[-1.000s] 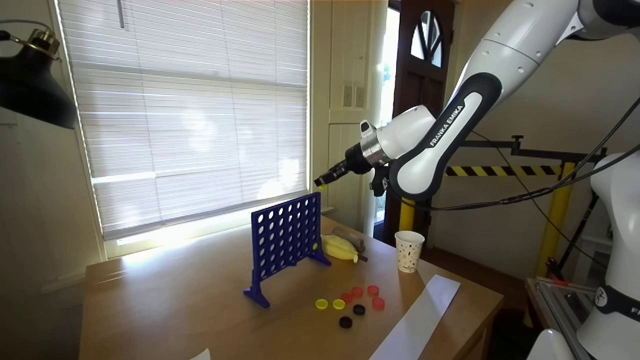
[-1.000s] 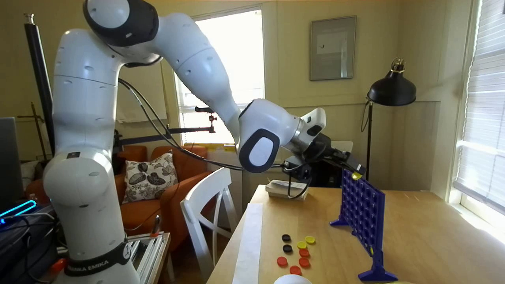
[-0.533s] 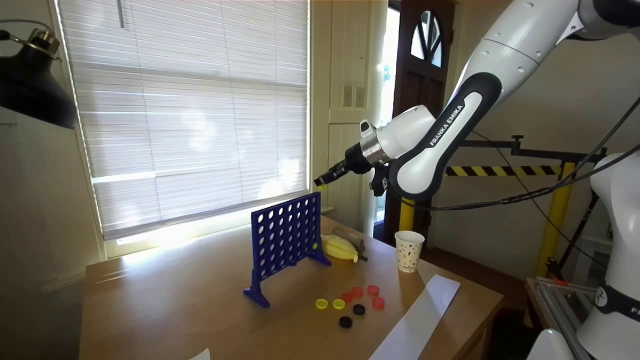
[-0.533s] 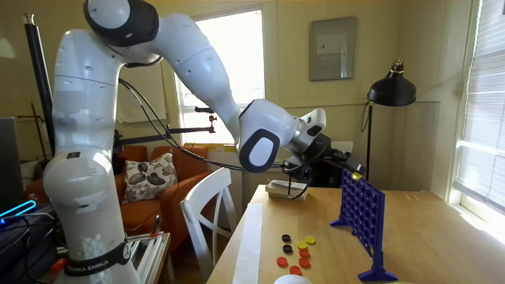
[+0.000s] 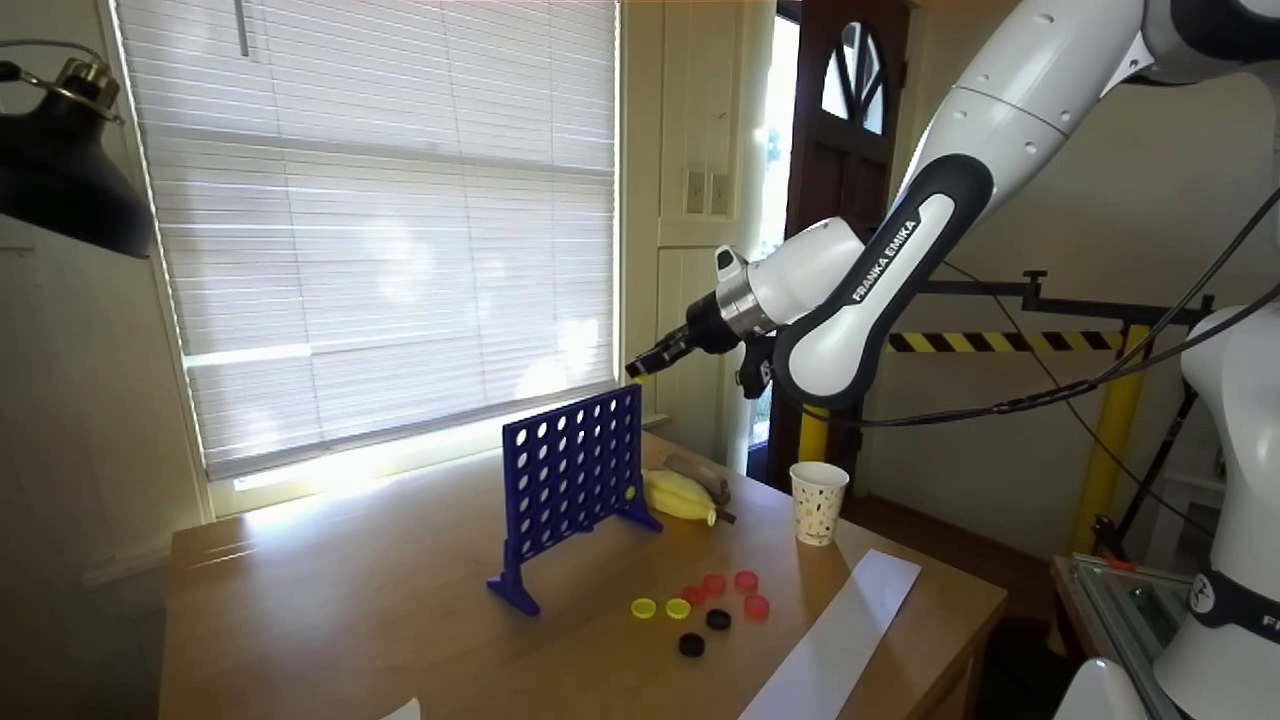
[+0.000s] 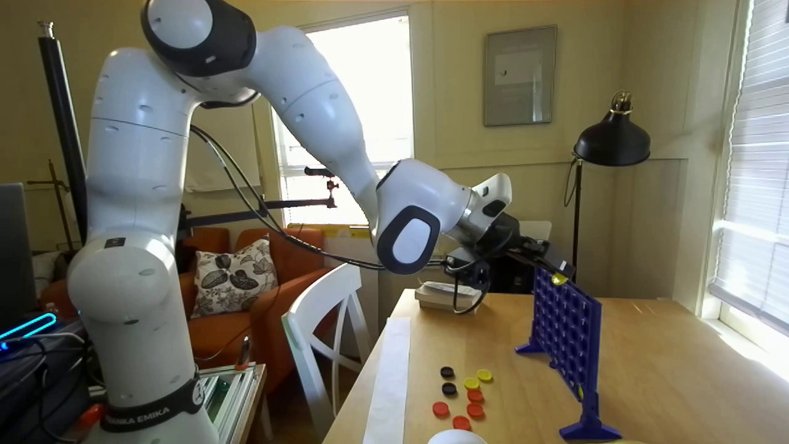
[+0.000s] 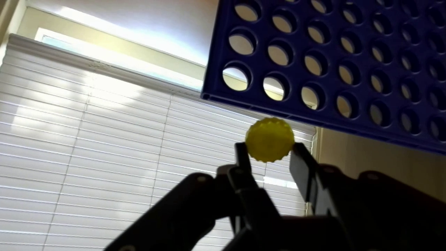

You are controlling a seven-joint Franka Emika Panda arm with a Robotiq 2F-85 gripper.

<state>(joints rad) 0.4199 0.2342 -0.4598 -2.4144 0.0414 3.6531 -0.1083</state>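
Tabletop (image 5: pixel 320 620): wood, extending past the blue rack (image 7: pixel 331 83) on both sides; patterned cup (image 5: pixel 818 510) near its edge.
Arm (image 5: pixel 890 270): outstretched, wrist slanting down.
Gripper (image 7: pixel 269 146): clamped on the yellow disc (image 7: pixel 270 138), just beside the rack's top edge; contact there cannot be told.
Loose pieces: four red discs (image 5: pixel 746 580), two yellow discs (image 5: pixel 643 608), two black discs (image 5: pixel 691 645).
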